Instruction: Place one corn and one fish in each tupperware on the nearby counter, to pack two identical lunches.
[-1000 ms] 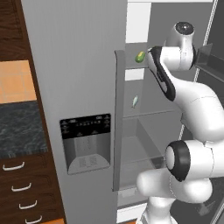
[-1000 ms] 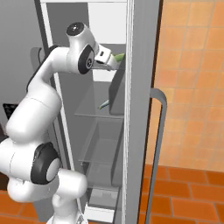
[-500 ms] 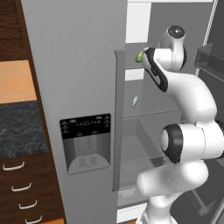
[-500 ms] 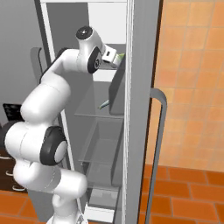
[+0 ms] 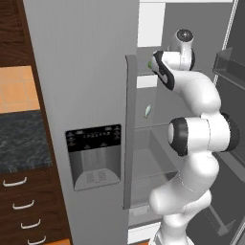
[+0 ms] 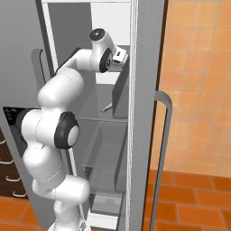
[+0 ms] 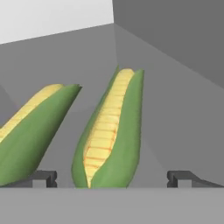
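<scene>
white arm bent high into the open fridge [image 5: 95, 72], gripper [image 7: 111, 177] spread wide around one corn [image 7: 109, 133], second corn [image 7: 33, 127] beside it, fish [image 5: 148, 111] a shelf below

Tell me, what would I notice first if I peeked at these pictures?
Probably the two corn cobs on the grey fridge shelf: one cob sits right between the open gripper's fingertips, the other cob lies beside it. Next, the big white arm reaching high into the open fridge.
</scene>
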You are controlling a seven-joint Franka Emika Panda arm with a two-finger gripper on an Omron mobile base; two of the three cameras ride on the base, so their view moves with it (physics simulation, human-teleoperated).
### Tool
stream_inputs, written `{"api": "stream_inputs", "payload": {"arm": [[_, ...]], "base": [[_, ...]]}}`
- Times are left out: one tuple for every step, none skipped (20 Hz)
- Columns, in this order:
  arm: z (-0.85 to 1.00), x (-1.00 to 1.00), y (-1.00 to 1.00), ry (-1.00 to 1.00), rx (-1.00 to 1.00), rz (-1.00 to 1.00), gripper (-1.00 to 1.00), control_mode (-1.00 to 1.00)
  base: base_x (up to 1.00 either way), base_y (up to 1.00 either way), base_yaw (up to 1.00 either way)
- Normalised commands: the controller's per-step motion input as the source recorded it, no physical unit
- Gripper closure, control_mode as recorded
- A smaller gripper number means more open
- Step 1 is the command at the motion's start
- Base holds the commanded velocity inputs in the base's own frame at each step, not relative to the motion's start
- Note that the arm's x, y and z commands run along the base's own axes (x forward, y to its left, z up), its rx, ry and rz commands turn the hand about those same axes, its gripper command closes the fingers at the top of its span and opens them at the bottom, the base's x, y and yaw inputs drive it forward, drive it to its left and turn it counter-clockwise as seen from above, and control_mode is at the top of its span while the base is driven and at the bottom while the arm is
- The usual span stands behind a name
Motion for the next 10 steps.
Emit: {"api": "stream_inputs", "payload": {"arm": [[-0.02, 0.66, -0.19, 0.04, 0.00, 0.00, -1.00, -1.00], [-0.01, 0.64, -0.19, 0.04, 0.00, 0.00, -1.00, -1.00], [0.00, 0.61, -0.19, 0.04, 0.00, 0.00, -1.00, -1.00], [0.00, 0.62, -0.19, 0.04, 0.00, 0.00, -1.00, -1.00], [-0.04, 0.66, -0.16, 0.03, 0.00, 0.00, -1.00, -1.00], [-0.04, 0.63, -0.14, 0.03, 0.00, 0.00, -1.00, -1.00], [-0.11, 0.46, -0.15, 0.02, 0.00, 0.00, -1.00, -1.00], [-0.23, 0.28, -0.16, 0.04, 0.00, 0.00, -1.00, -1.00], [-0.32, 0.14, -0.15, 0.05, 0.00, 0.00, 1.00, -1.00], [-0.39, 0.05, -0.15, 0.05, 0.00, 0.00, 1.00, -1.00]], "base": [[0.00, 0.00, 0.00], [0.00, 0.00, 0.00], [0.00, 0.00, 0.00], [0.00, 0.00, 0.00], [0.00, 0.00, 0.00], [0.00, 0.00, 0.00], [0.00, 0.00, 0.00], [0.00, 0.00, 0.00], [0.00, 0.00, 0.00], [0.00, 0.00, 0.00]]}}
